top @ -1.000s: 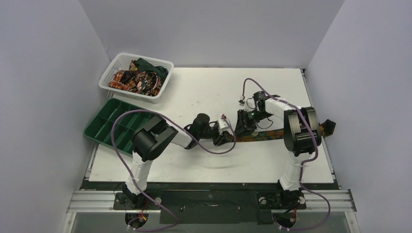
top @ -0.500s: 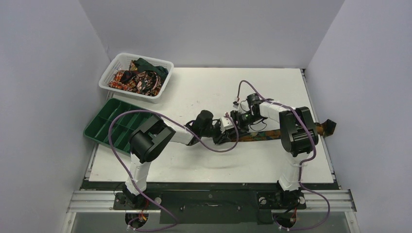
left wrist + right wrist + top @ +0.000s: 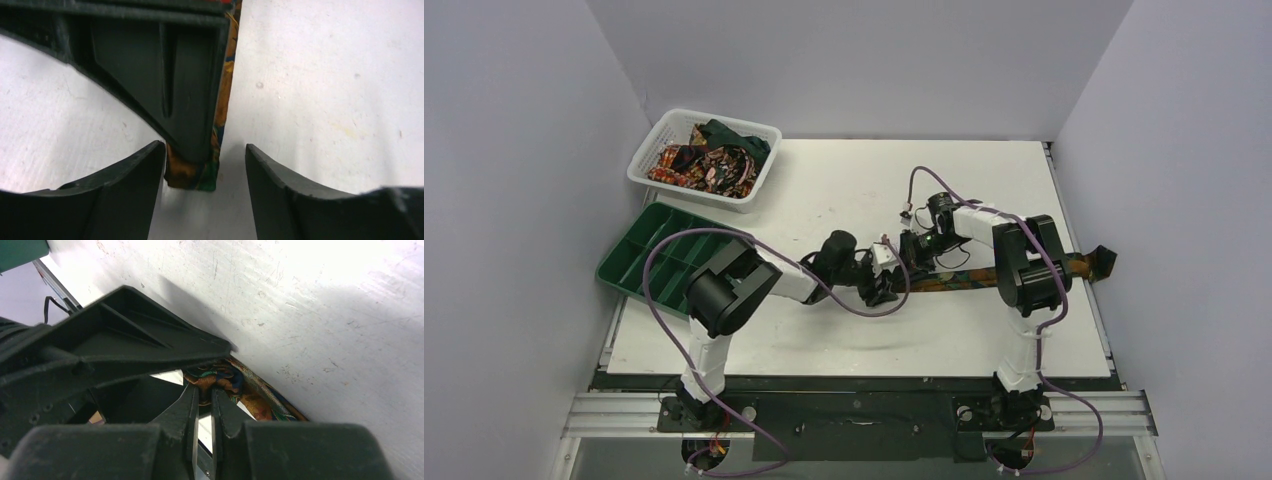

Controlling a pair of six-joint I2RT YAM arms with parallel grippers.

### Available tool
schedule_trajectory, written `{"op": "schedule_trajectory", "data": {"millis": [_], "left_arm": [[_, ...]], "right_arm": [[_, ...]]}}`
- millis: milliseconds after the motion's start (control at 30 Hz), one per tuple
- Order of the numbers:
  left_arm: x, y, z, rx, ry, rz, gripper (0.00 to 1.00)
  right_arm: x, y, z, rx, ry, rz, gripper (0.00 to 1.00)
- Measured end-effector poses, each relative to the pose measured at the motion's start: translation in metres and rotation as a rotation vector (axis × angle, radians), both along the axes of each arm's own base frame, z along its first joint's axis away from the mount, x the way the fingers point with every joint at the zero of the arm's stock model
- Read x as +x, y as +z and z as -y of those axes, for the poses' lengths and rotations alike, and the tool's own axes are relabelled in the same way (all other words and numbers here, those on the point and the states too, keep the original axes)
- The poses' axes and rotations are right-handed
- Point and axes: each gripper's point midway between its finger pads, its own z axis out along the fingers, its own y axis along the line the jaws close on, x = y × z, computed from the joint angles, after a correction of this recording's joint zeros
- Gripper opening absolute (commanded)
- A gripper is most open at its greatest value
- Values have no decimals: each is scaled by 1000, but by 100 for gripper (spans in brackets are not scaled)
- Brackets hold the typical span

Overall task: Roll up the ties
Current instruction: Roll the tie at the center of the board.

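A patterned orange, brown and teal tie (image 3: 964, 279) lies in a strip from the table's middle to the right edge, its wide end hanging off. My right gripper (image 3: 914, 252) is shut on the tie's folded near end (image 3: 220, 380), the fingertips (image 3: 202, 397) pinching the fabric. My left gripper (image 3: 885, 283) is open right beside it. In the left wrist view the tie's end (image 3: 192, 176) lies between my open fingers (image 3: 205, 170), under the right gripper's finger (image 3: 165, 75). More ties (image 3: 709, 160) are heaped in the basket.
A white mesh basket (image 3: 649, 168) stands at the back left. A green compartment tray (image 3: 624, 265) lies at the left edge. Purple cables loop over both arms. The two grippers are nearly touching at the table's middle.
My right gripper has moved left to the tie's end, closing up to my left gripper. The tie's wide end at the right edge has stayed in place.
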Motion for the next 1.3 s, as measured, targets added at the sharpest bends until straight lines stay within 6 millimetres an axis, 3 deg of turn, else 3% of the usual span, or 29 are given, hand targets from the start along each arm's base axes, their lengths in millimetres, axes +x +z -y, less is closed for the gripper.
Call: {"op": "schedule_trajectory", "data": {"millis": [233, 500, 667, 767, 867, 1167, 1300], "left_arm": [[-6, 1, -23, -107, 4, 10, 58], [-4, -1, -5, -214, -10, 47, 54], [-2, -1, 11, -280, -16, 57, 42], [-2, -2, 15, -304, -13, 57, 26], [-3, -3, 15, -309, -3, 46, 20], [-8, -4, 7, -208, 2, 68, 25], [-7, -4, 9, -173, -18, 76, 35]], "right_arm": [[2, -1, 5, 38, -17, -30, 0], [0, -1, 14, 144, -79, -163, 0], [-3, -1, 16, 194, -100, -227, 0], [-3, -1, 17, 205, -98, -225, 0], [-3, 0, 17, 208, -94, -222, 0], [-9, 2, 21, 132, -84, -181, 0], [-9, 1, 26, 85, -82, -152, 0]]}}
